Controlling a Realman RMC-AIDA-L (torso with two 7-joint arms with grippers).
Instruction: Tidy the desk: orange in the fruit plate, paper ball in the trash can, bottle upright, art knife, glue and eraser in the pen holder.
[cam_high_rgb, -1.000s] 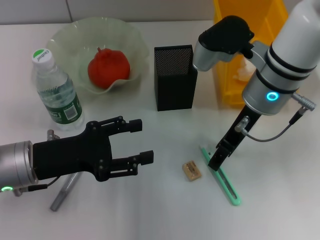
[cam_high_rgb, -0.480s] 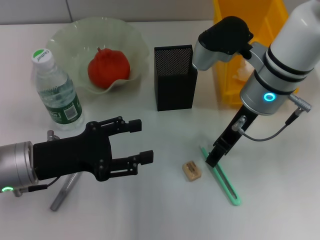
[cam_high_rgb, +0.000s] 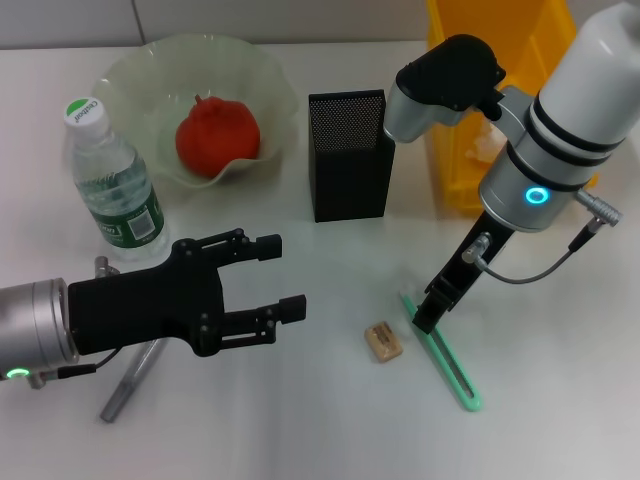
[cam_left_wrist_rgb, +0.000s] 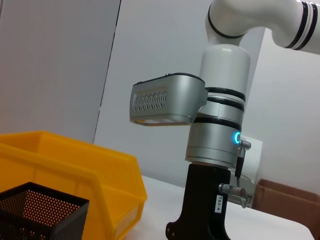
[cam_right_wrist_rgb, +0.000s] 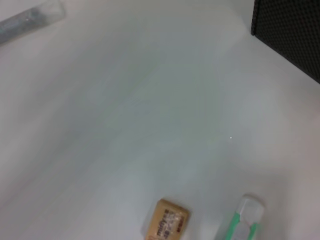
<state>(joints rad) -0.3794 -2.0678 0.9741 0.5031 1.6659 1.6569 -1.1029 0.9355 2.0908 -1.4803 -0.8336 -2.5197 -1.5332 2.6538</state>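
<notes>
A: On the near-right surface: right claw, tip lowered onto the far end of the green art knife; long axis runs near-right from there. Finger spread: cannot tell.

B: Eraser?

A: Just left of that claw, apart from the knife. Right arm nearer to both. Pen holder stands farther off, left of the trash can.

B: Left claw?

A: Spread, empty, hovering near-left. Grey tube partly hidden beneath it, possibly the glue. Orange in fruit plate; bottle upright.
</notes>
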